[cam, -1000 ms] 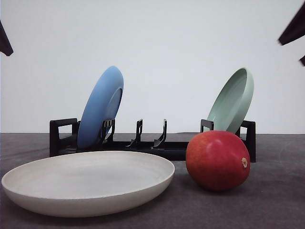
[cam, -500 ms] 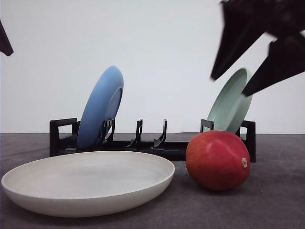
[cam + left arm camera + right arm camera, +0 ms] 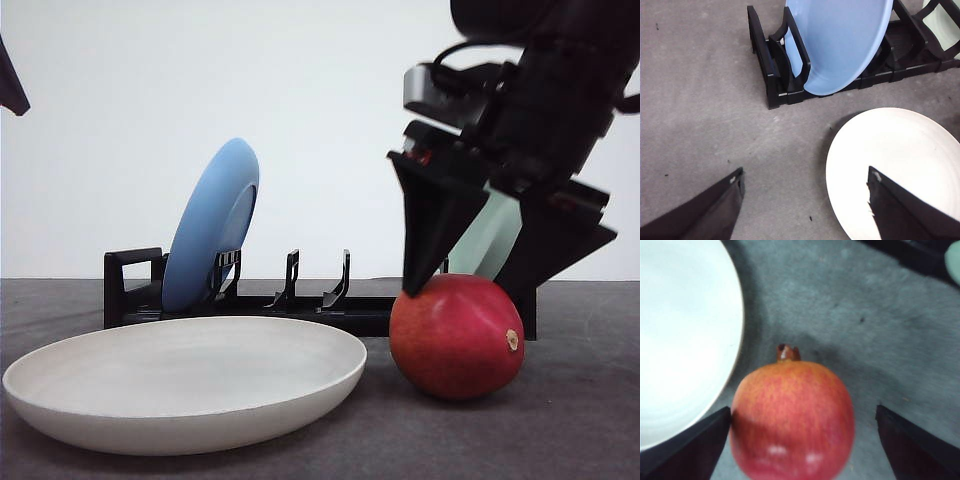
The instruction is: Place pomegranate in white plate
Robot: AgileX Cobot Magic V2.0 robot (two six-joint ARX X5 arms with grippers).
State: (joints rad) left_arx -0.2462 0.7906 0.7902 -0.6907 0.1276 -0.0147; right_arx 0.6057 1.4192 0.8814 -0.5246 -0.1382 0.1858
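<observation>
A grey table (image 3: 580,440) spans the scene under a pale wall. Across its far part runs a black dish rack (image 3: 130,285), with a blue plate (image 3: 212,225) leaning in its left slots and a pale green plate (image 3: 490,240) standing at its right end, mostly hidden in the front view behind the right arm.

Nearest the camera on the left lies the white plate (image 3: 185,385), wide, shallow and bare inside. In the left wrist view the white plate (image 3: 895,165) lies near the rack, on the side where the blue plate (image 3: 840,42) stands.

The right gripper (image 3: 500,280) hangs over the right part of the table, its two dark fingers (image 3: 430,225) spread wide and pointing down, straddling the top of the pomegranate (image 3: 457,335). The left finger's tip looks to be at the fruit's upper left; whether it touches cannot be told. The pomegranate rests on the table just right of the white plate, apart from its rim, its tan nub facing right. In the right wrist view the pomegranate (image 3: 792,420) sits between the open fingers, with a gap showing beside it on one side.

The left gripper (image 3: 805,200) is spread wide too, holding nothing, above the table beside the white plate.
</observation>
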